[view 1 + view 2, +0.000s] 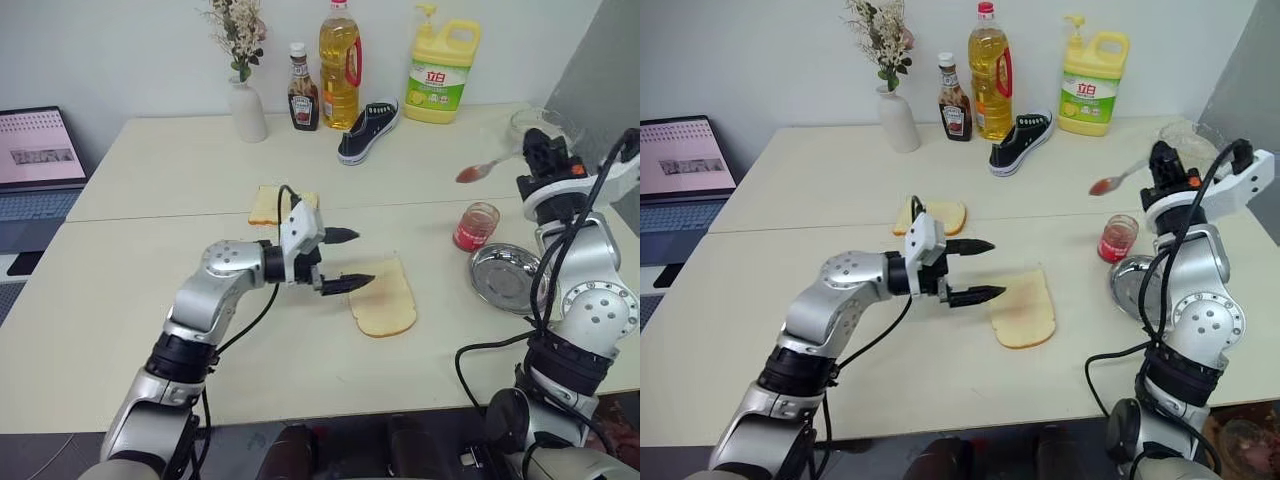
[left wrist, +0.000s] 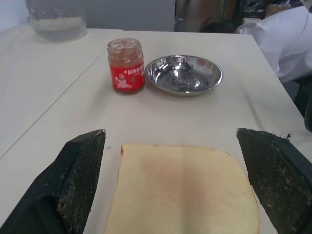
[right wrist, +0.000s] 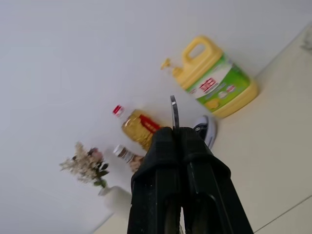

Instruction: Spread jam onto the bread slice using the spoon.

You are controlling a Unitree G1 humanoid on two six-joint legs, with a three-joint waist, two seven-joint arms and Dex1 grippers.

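Two pale tables (image 1: 150, 330) pushed together fill our view, with a white wall behind. Along the back we see a vase of flowers (image 1: 245, 105), a sauce bottle (image 1: 303, 92), an oil bottle (image 1: 339, 65), a yellow detergent jug (image 1: 440, 70) and a dark sneaker (image 1: 368, 132). Our left gripper (image 1: 342, 260) hovers with its jaws wide apart at the left side of the bread slice (image 1: 385, 300), which lies flat mid-table. A smaller slice (image 1: 268, 205) sits further back. Our right gripper (image 1: 540, 152) is raised, jaws clamped on the spoon (image 1: 485, 168), whose bowl carries red jam. Below it stand the jam jar (image 1: 475, 226) and, just beside it, a steel dish (image 1: 503, 276).
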